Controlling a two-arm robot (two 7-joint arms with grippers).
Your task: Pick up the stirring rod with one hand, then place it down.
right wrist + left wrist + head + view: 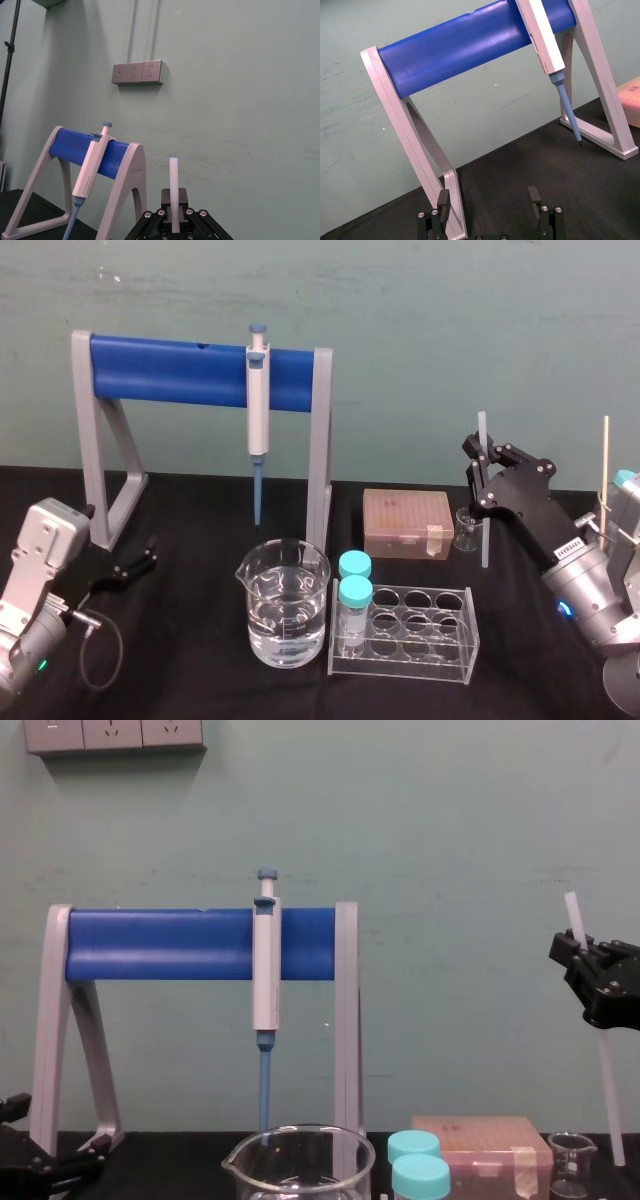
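Translucent whitish, long thin stirring rod (484,540) is hanging upright, pinched in your black two-fingered right hand (487,458), its tip apparently clear of the black table (200,680) beside the small glass beaker (466,528). You are finishing pick-up; placing down is outstanding. Left hand (135,562) is idling low at the left, fingers apart.

Matt translucent stirring rod (484,540), glossy glass beaker (283,612)

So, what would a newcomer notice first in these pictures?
Probably the blue-barred stand at the back, with a pipette hanging from it and a large beaker of water in front. At the right, the right gripper clamps the stirring rod nearly upright beside a small beaker. The left gripper rests open, low at the left.
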